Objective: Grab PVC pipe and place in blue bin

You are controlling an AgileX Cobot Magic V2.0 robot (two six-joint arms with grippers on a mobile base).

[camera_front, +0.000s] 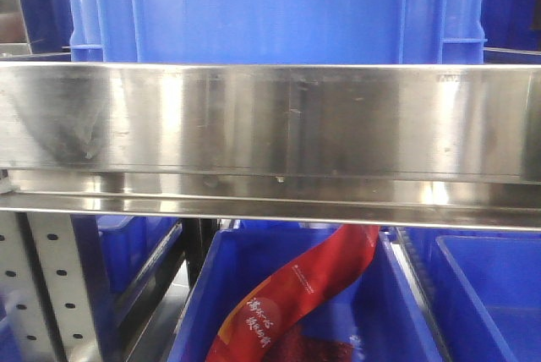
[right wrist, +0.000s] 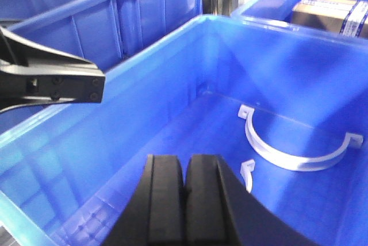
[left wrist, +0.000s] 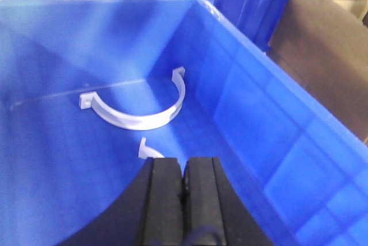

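In the left wrist view, my left gripper (left wrist: 184, 164) is shut and empty, held up over a blue bin (left wrist: 259, 119). The PVC pipe (left wrist: 144, 149), a small white curved piece, lies on the bin floor just beyond my left fingertip, mostly hidden by it. In the right wrist view, my right gripper (right wrist: 187, 162) is shut and empty over the same bin (right wrist: 149, 102). The PVC pipe (right wrist: 248, 172) shows just right of its fingers, partly hidden. Neither gripper shows in the front view.
A larger, thinner white half-circle strip (left wrist: 141, 118) lies on the bin floor farther in and also shows in the right wrist view (right wrist: 287, 157). Part of the left arm (right wrist: 54, 82) hangs over the bin's left rim. Neighbouring blue bins hold cardboard boxes (left wrist: 322, 39). A steel shelf rail (camera_front: 270, 121) fills the front view.
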